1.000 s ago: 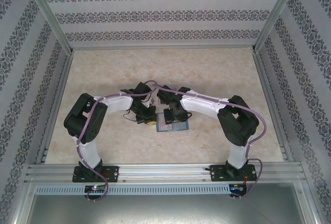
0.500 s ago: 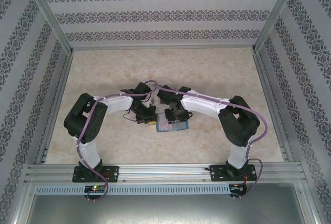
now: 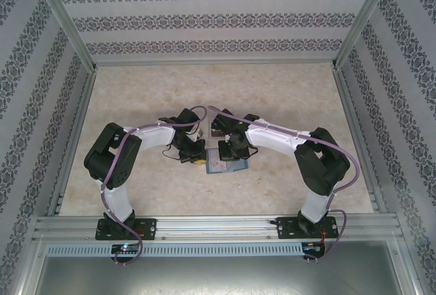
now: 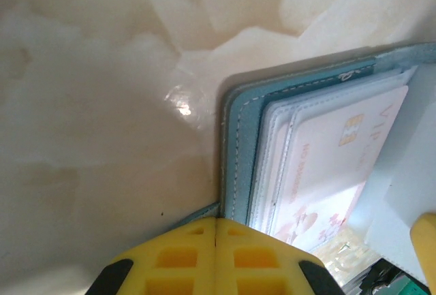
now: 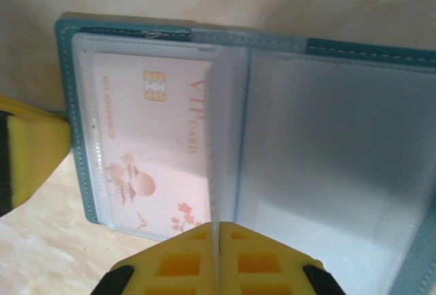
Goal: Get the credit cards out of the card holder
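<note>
Tabletop (image 3: 286, 90) stretches wide around the open card holder (image 3: 228, 164), long axis left-right. Left gripper (image 4: 215, 223) sits pressed together at its edge; right gripper (image 5: 218, 227) pinches its clear sleeve (image 5: 216, 138)

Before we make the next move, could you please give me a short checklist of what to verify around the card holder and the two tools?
1. card holder lying open on the table: ok.
2. left tool steadying it: ok; it looks shut on the cover's edge.
3. right tool gripping a card: not ok; it is shut on the clear sleeve leaf, which stands up between its pads.
4. pale card out of its pocket: not ok; it sits fully inside the pocket nearest the left tool.
5. Contents of the pockets on the other half: cannot tell; the plastic there is clouded.
</note>
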### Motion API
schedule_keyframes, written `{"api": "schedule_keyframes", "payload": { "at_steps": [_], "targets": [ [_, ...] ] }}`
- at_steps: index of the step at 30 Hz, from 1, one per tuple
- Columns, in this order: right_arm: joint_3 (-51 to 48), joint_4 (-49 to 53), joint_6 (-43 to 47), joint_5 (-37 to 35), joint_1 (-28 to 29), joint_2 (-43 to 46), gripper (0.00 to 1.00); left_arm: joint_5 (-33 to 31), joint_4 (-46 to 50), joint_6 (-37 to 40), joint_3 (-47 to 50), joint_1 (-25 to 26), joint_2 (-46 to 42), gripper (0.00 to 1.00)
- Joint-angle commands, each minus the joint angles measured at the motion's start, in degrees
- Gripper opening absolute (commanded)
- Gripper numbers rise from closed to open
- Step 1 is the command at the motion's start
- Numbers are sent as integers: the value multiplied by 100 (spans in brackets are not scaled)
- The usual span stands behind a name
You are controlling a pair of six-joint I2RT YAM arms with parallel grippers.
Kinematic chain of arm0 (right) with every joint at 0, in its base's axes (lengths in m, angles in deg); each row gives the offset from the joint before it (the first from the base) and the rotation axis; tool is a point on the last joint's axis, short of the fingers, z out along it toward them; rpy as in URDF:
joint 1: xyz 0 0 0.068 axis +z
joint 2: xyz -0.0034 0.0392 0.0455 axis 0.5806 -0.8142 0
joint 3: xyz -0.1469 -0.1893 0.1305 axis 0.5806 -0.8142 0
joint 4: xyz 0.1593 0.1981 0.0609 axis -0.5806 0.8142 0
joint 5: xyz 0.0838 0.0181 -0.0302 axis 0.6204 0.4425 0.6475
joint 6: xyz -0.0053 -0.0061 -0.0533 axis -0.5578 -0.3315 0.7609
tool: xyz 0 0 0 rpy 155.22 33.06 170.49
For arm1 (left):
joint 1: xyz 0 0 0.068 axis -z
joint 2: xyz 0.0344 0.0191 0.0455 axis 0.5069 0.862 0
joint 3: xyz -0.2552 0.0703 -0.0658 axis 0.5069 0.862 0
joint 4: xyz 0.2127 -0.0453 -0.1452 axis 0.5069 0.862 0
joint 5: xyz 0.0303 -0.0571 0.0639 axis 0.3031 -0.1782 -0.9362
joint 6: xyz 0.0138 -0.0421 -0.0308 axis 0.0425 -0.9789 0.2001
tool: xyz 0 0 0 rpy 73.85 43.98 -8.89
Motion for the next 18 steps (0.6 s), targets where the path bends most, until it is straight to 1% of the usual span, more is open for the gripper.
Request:
{"api": "schedule_keyframes", "payload": {
  "at_steps": [1,11,15,18],
  "targets": [
    [-109,201,105,-248,-94,189,3,-108,333,51,-2,64,-17,0],
    [-346,332,265,-582,-322,179,5,-138,398,60,-29,63,-21,0],
    [-402,363,312,-711,-343,48,13,-133,433,78,-99,58,-75,0],
    [-407,427,328,-822,-328,5,21,-134,489,104,-169,71,-121,0]
  ]
}}
